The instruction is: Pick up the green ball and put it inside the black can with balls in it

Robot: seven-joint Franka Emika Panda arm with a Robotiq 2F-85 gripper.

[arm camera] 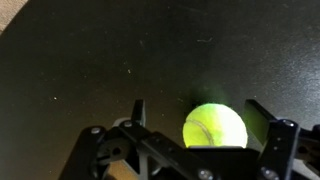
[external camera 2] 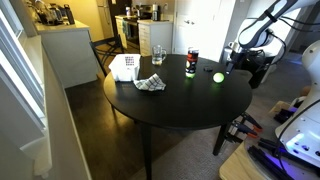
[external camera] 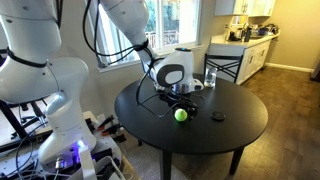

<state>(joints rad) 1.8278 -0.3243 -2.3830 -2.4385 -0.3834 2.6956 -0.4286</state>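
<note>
The green ball (external camera: 181, 114) lies on the round black table (external camera: 240, 125), near its edge in an exterior view (external camera 2: 218, 76). My gripper (external camera: 178, 97) hangs just above it, open. In the wrist view the ball (arm camera: 214, 127) sits on the table between the two spread fingers of the gripper (arm camera: 203, 118), closer to the right finger, and neither finger touches it. The black can (external camera 2: 191, 64), dark with a red band, stands upright a little way from the ball toward the table's middle. I cannot make the can out behind the gripper in the view from the robot's side.
A clear glass (external camera 2: 158, 54), a white container and a crumpled checked cloth (external camera 2: 150, 84) sit on the far part of the table. A small black disc (external camera: 217, 116) lies near the ball. A chair (external camera: 225, 65) stands behind the table.
</note>
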